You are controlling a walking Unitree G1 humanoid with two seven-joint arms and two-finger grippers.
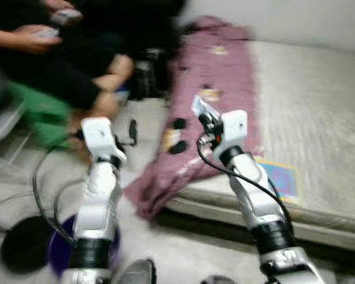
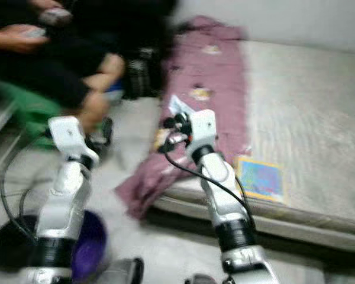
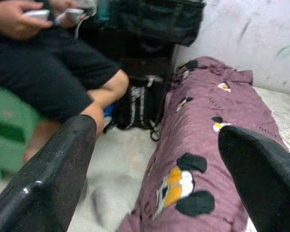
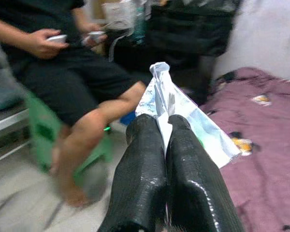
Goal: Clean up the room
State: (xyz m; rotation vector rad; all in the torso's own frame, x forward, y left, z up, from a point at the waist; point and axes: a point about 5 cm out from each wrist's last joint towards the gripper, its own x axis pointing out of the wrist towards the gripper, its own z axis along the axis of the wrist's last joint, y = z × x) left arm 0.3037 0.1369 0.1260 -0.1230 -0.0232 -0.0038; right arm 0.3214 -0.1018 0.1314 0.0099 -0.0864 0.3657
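My right gripper (image 4: 165, 122) is shut on a crumpled white and pale-blue wrapper (image 4: 183, 108), which sticks out past the fingertips. In the head views the wrapper (image 1: 200, 108) is held up over the purple cartoon-print blanket (image 1: 213, 77) that hangs off the mattress's left edge. My left gripper (image 3: 157, 159) is open with nothing between its fingers (image 3: 53, 179), and it points at the floor gap between the blanket (image 3: 208, 145) and a seated person. The left arm (image 1: 100, 177) is raised over the floor, left of the mattress.
A person (image 1: 59, 53) sits on a green stool (image 1: 38, 112) at the far left, holding controllers. A black bag (image 3: 140, 104) stands by the blanket. A purple bowl (image 1: 58, 251) and a black disc (image 1: 21, 245) lie on the floor near my left side. A colourful card (image 1: 281, 177) rests on the grey mattress (image 1: 319, 118).
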